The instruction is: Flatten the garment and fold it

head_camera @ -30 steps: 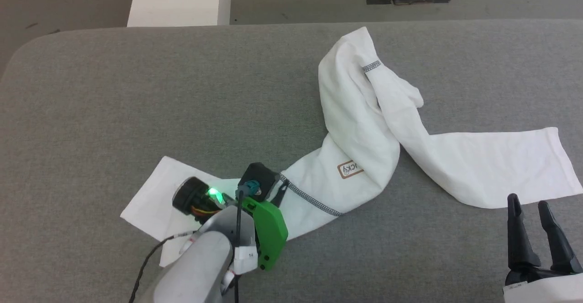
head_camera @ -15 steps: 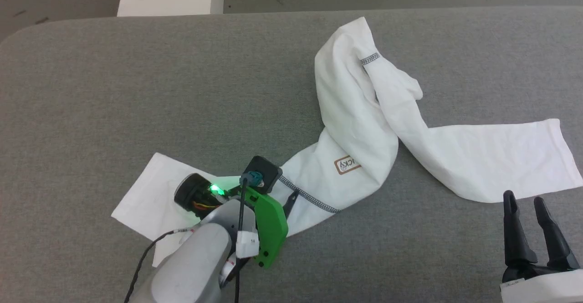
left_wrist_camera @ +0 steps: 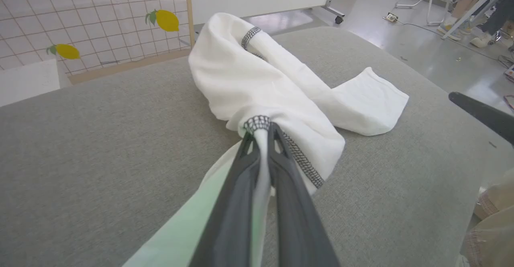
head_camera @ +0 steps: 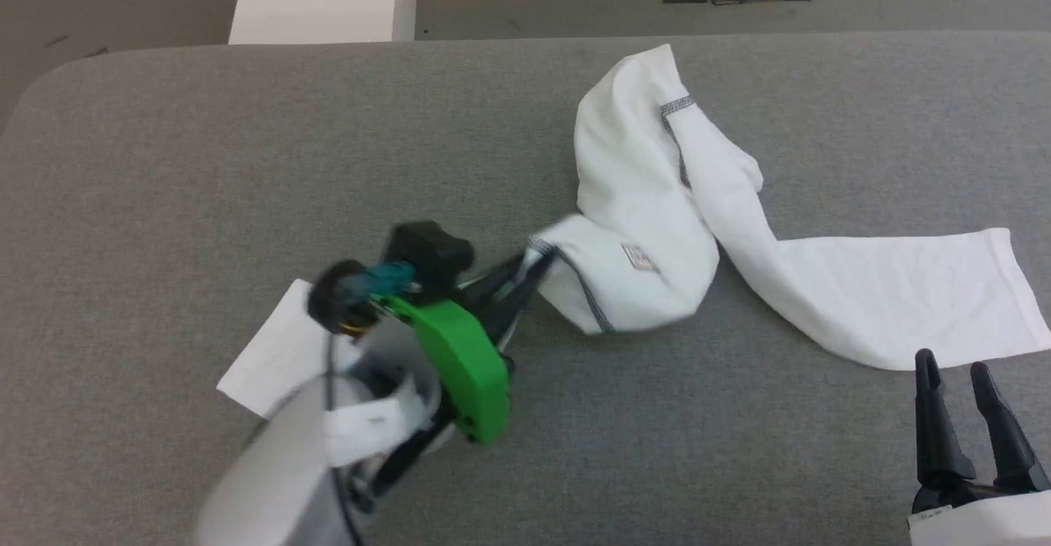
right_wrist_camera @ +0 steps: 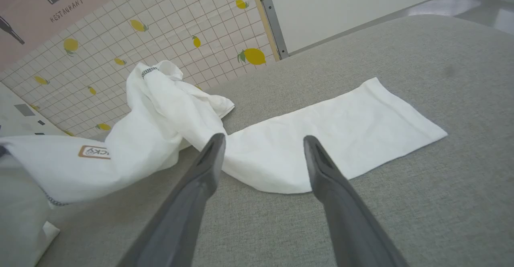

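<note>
Garment (head_camera: 640,193) seam clamped in left end effector (head_camera: 538,261); right end effector (head_camera: 951,363) spread.

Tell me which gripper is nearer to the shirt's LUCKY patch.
Left. The left gripper pinches the stitched seam of the shirt right beside the patch; the right gripper sits open, well off, by the flat sleeve.

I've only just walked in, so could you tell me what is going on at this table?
The robot is handling a white garment that lies twisted and bunched on the grey table. Its left end effector is shut on a dark-stitched edge of the garment. The right end effector is open, holds nothing, and points toward the flat sleeve. The garment is not yet flattened or folded.
</note>
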You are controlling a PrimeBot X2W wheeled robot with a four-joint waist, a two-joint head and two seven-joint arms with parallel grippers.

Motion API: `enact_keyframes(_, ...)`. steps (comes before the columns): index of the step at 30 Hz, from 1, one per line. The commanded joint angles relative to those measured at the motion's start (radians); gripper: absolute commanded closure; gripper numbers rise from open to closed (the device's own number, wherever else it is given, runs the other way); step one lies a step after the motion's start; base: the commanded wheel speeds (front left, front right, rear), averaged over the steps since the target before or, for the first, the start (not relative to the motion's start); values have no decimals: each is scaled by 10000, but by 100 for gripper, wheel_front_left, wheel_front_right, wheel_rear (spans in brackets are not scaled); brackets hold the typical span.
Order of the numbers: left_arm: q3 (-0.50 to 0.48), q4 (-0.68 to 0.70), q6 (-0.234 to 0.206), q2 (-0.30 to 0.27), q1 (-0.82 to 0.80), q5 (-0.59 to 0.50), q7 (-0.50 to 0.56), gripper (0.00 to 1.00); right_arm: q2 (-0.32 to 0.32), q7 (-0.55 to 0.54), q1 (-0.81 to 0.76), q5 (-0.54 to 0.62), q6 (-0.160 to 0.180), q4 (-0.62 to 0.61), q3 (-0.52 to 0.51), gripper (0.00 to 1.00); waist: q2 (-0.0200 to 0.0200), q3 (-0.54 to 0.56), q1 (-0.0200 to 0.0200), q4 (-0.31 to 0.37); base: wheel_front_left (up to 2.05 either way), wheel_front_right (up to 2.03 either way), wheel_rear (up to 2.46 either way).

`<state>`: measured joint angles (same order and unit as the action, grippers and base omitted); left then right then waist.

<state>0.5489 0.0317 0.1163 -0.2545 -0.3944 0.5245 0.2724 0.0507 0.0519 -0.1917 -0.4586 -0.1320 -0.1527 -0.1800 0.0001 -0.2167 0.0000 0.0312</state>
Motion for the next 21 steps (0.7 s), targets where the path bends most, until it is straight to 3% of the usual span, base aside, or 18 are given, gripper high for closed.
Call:
enact_keyframes(1,-398,645,-184,-483,54,111,240,100,-5,23,-65,-60,13,-6,-6,0,-1,-47,0,-93,0,0,0)
enact_keyframes(5,-1572,1645,-671,-1284,-102,459,680,100,-5,61,75,-132,13,14,109,0,-1,-370,0,-61,0,0,0)
enact_keyframes(8,-2382,1398,-904,-1436,-388,1033,778,100,-5,90,195,-191,13,67,173,0,-1,-689,0,48,0,0,0)
enact_keyframes(13,-3284,-290,-1377,-1610,-1252,1195,649,100,-5,117,487,-209,13,171,242,0,-1,-1306,0,348,0,0,0)
enact_keyframes(18,-3535,-2096,-1904,-1734,-2007,606,155,100,-5,172,808,-210,13,266,241,0,-1,-1818,0,664,0,0,0)
enact_keyframes(19,-3487,-2440,-1980,-1764,-2126,420,35,71,-5,184,859,-212,13,296,254,0,-1,-1893,0,710,0,0,0)
enact_keyframes(20,-3472,-2667,-2021,-1738,-2208,347,-78,52,-5,195,893,-217,13,320,268,0,-1,-1942,0,741,0,0,0)
enact_keyframes(21,-3467,-2886,-2038,-1664,-2306,314,-246,0,-5,217,922,-224,13,354,271,0,-1,-1976,0,754,0,0,0)
